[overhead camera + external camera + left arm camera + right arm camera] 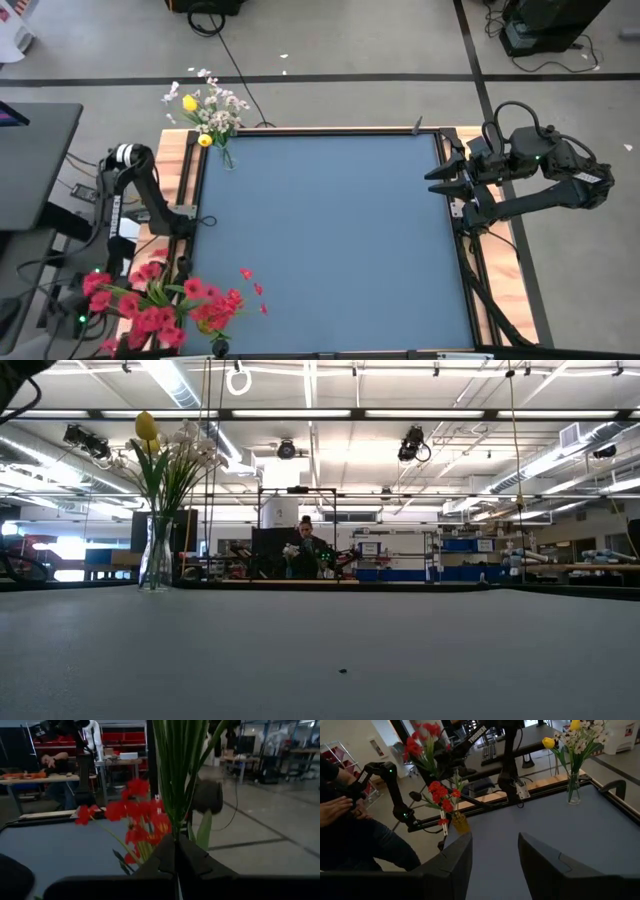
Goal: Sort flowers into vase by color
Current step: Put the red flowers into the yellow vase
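A clear vase (226, 155) stands at the table's far left corner with white sprays and yellow buds (208, 112); it also shows in the low view (157, 550). A small yellowish vase (460, 822) with red blossoms (442, 795) stands at the near left corner. My left gripper (177, 854) is shut on a bunch of green stems with red blossoms (422, 740). In the high view the red blossoms (160, 300) hide it. My right gripper (495, 851) is open and empty at the table's right edge (440, 180). My left gripper pinches several green stems (176, 822) of the red bunch between its two shut fingers. The stems run across the fingertips and rise steeply past them. In the right wrist view the bunch (432, 765) is held up in the air, above the yellowish vase.
A few red blossoms from the yellowish vase hang over the blue-grey mat (330, 240). A person's hand (335, 810) and a second small arm (390, 785) show beyond the table's left side. Wooden rails (180, 170) edge the table.
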`<state>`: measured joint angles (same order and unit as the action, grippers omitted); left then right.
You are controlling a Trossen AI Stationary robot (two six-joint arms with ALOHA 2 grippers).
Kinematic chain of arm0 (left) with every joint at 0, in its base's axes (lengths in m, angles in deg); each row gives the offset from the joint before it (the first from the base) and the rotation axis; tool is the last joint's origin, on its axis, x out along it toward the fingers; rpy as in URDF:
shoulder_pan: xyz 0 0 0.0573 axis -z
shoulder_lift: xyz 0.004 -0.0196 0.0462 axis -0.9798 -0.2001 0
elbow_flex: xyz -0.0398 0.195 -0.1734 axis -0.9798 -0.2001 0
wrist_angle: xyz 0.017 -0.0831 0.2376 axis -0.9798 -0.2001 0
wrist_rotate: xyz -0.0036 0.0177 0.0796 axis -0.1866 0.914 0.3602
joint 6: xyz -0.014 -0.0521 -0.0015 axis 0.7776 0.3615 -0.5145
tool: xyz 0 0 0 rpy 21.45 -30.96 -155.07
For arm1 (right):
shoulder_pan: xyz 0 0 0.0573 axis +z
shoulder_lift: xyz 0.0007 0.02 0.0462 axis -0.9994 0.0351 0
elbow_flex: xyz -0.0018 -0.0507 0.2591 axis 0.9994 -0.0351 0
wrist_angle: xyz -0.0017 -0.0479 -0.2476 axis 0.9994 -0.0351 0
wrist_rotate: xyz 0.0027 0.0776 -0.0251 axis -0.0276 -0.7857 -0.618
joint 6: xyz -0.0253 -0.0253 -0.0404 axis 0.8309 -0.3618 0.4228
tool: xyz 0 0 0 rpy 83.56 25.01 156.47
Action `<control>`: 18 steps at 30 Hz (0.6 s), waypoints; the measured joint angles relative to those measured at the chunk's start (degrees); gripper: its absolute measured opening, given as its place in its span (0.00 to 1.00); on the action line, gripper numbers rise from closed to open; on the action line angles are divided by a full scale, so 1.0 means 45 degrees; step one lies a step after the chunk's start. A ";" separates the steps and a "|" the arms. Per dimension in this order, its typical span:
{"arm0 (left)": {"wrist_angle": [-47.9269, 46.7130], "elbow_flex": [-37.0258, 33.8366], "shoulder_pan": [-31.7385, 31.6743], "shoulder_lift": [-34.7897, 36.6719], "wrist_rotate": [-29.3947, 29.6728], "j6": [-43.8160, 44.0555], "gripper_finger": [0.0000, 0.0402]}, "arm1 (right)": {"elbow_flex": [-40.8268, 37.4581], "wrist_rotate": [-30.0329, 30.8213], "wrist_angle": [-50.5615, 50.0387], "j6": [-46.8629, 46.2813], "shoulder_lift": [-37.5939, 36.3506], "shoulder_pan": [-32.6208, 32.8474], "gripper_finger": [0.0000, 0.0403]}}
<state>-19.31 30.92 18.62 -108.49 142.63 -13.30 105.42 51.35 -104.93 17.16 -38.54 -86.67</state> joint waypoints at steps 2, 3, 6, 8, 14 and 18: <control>-0.0444 -0.0003 0.0011 -0.0264 0.0037 0.0588 0.02 | 0.0000 0.0002 0.0000 -0.0001 0.0000 0.0003 0.42; -0.0555 -0.0005 0.0051 -0.0398 0.0198 0.0893 0.02 | 0.0000 0.0003 0.0000 -0.0004 0.0000 0.0000 0.42; -0.0576 0.0000 0.0120 -0.0890 0.0640 0.1501 0.02 | 0.0000 0.0005 0.0000 -0.0003 0.0000 0.0000 0.42; -0.0654 0.0000 0.0121 -0.1198 0.0821 0.1704 0.02 | 0.0000 0.0004 0.0000 0.0001 0.0000 0.0001 0.42; -0.0821 0.0000 0.0121 -0.1531 0.0899 0.2500 0.02 | 0.0000 0.0005 0.0000 -0.0003 0.0000 0.0004 0.42; -0.0981 0.0000 0.0110 -0.1599 0.0898 0.2595 0.02 | 0.0000 0.0005 0.0000 -0.0001 0.0000 0.0000 0.42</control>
<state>-23.72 30.92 19.12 -115.68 146.67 -1.63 105.42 51.38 -104.93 17.15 -38.54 -86.67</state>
